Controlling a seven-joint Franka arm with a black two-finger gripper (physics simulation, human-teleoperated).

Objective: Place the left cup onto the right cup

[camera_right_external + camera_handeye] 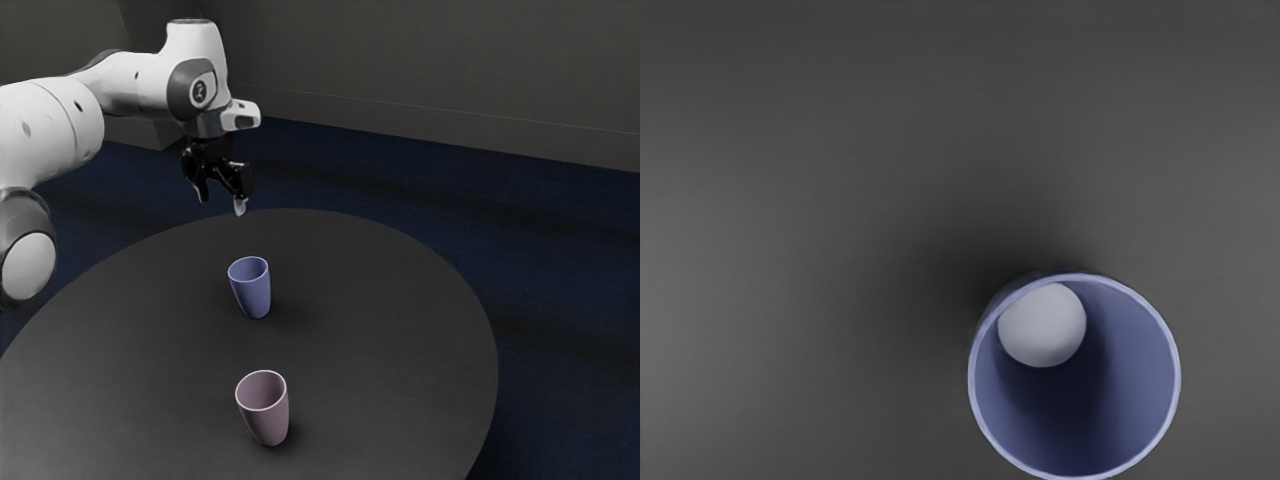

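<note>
While the jaws hang spread and empty above the table's (pixel 400 330) far side, the blue cup (pixel 249 286) stands upright below them, well apart and nearer the camera. The pink cup (pixel 263 406) stands upright nearer still. The white arm (pixel 120 85) comes in from the exterior view's left, hand pointing down. The table is round and black, on a dark blue floor (pixel 540 230) before a grey wall (pixel 450 60).

From the wrist, the blue cup (pixel 1110 400) shows its open mouth and pale bottom, on bare table (pixel 840 150).
</note>
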